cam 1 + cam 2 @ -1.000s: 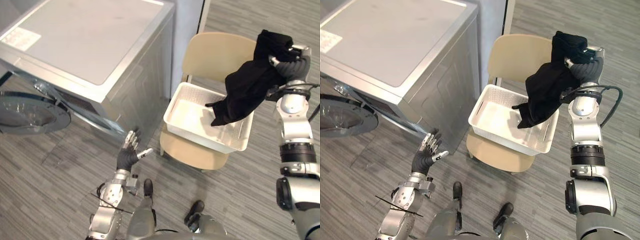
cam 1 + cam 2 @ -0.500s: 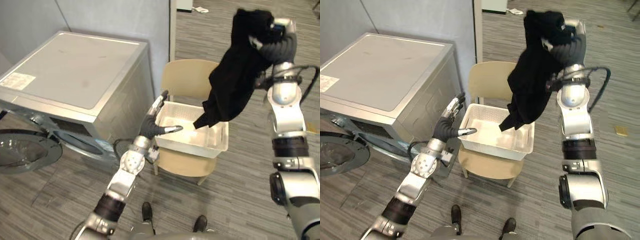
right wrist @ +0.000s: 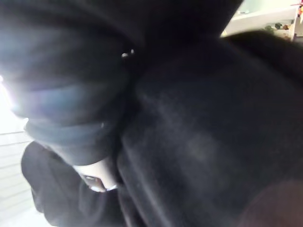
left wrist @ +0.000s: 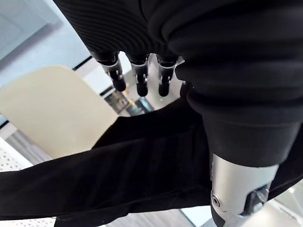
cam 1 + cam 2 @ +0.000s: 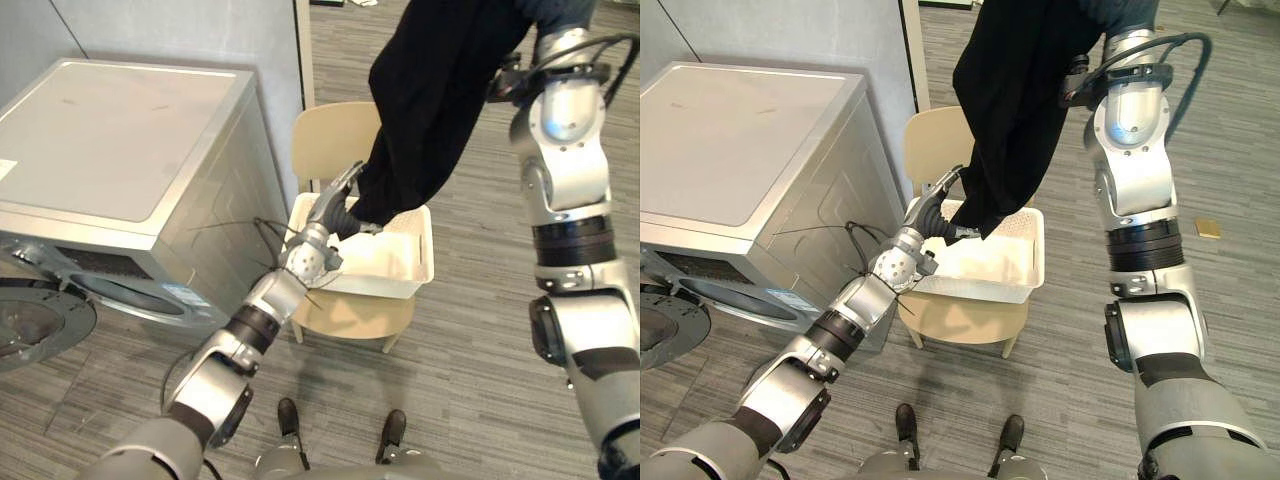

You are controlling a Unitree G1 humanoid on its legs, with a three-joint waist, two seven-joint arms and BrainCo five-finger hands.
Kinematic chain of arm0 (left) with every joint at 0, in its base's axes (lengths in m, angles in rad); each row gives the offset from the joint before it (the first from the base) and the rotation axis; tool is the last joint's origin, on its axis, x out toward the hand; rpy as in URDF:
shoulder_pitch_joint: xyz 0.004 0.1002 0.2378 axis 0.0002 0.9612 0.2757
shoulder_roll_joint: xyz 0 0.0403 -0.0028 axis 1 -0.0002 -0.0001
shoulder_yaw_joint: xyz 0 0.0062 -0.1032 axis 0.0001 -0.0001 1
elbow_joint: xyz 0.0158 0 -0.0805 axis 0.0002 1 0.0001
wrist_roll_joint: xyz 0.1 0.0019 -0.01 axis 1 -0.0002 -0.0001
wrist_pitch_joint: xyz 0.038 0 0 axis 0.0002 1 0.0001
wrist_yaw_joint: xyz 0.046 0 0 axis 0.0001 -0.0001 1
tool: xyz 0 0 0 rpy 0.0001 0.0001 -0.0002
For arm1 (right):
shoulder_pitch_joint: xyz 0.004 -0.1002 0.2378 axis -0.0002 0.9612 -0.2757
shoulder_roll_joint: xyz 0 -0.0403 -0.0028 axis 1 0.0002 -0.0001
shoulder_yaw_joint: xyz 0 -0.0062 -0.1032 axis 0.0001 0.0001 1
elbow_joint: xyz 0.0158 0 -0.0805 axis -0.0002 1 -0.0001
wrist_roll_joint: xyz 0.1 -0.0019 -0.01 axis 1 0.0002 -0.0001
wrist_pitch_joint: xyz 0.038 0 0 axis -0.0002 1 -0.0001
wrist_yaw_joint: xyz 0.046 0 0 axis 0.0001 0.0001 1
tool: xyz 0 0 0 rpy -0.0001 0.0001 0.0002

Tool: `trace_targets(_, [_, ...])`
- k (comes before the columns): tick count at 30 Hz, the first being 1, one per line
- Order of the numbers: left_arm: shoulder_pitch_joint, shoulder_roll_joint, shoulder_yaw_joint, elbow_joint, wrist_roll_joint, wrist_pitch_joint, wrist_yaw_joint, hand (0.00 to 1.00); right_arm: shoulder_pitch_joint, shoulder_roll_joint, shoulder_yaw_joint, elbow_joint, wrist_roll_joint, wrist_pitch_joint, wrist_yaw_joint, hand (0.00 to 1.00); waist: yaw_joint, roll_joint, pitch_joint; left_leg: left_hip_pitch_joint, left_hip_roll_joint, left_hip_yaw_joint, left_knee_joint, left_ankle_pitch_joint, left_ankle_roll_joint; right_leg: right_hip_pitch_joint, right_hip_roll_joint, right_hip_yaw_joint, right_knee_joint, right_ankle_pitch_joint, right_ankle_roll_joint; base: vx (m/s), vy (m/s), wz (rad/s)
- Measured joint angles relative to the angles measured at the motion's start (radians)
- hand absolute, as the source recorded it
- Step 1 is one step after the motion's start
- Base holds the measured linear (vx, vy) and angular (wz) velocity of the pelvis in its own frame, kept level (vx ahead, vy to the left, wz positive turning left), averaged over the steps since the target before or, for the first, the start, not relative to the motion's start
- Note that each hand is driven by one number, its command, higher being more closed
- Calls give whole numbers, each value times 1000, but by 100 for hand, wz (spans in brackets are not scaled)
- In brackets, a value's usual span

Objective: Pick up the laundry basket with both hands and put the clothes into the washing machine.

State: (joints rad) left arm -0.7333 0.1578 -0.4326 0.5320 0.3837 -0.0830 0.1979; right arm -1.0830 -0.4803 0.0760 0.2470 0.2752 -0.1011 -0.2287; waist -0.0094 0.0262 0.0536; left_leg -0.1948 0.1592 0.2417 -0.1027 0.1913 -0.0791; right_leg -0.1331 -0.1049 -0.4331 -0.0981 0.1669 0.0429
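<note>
White perforated plastic laundry basket [image 5: 405, 275] sits on the seat of a beige moulded chair [image 5: 350, 315], which stands on grey wood-grain plank flooring [image 5: 480, 380]. To its left, just beside the chair, is a silver-grey front-loading washing machine [image 5: 120, 140], its round glass door [image 5: 35, 325] swung open at the near left.

The left hand [image 5: 338, 208] reaches over the basket's far left corner, against the lowest part of a long black garment [image 5: 440, 90]. In the left wrist view its fingers [image 4: 142, 82] are stretched out straight on one side of the dark cloth and the thumb [image 4: 236, 189] is on the other side. The cloth runs across between them and nothing is curled round it, so the hand is open against the fabric.

The garment hangs from high up down to the basket, in front of the chair's backrest. Its upper end runs off the top edge beside the raised right arm. In the right wrist view black cloth is bunched close around the right hand [image 3: 66, 85], which grips the cloth.
</note>
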Motion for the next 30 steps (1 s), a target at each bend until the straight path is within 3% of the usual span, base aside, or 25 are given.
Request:
trace_targets(6, [-66, -29, -13, 46, 7, 20, 18, 0, 0, 9, 22, 1, 122, -8, 35, 100, -13, -20, 0, -1, -1, -7, 3, 0, 0, 0, 0, 0, 0, 0, 0, 54, 8, 1])
trace_targets(9, [-76, -38, -41, 54, -115, 20, -13, 0, 0, 6, 39, 6, 149, -6, 39, 100, -19, -26, 1, -2, -1, -10, 0, 0, 0, 0, 0, -1, 0, 0, 0, 0, 0, 0])
trace_targets(11, [-76, -42, -57, 54, -285, 20, -64, 0, -2, 4, 61, 14, 165, 0, 61, 100, -22, -26, 1, -2, -1, -15, 0, 0, 0, 2, 0, -2, 0, 0, 0, 0, 0, 0])
trace_targets(16, [-77, -55, -85, 54, -565, 20, -93, 0, -31, 4, 109, 50, 198, 21, 88, 100, -24, -30, 2, 0, -1, -16, 0, 0, 0, 4, 0, -1, 0, 0, 0, 0, 0, 0])
trace_targets(23, [-97, -61, -85, 55, -710, 20, -57, 0, -30, 29, 171, 50, 247, 32, 104, 100, -28, -35, 3, 0, -1, -16, 0, 0, 0, 3, 0, 0, 0, 0, 0, 0, 0, 0])
trace_targets(29, [-161, -84, -84, 55, -766, 19, -22, 0, -14, 73, 179, 50, 266, 33, 104, 100, -30, -39, 2, 0, -2, -15, 0, 0, 0, 3, -1, -1, 0, 0, 0, 0, 0, 0])
trace_targets(30, [-164, -87, -83, 55, -766, 19, -20, 100, -10, 75, 179, 50, 266, 33, 104, 100, -29, -39, 2, 0, -2, -15, 0, 0, 0, 3, -1, -1, 0, 0, 0, 0, 0, 0])
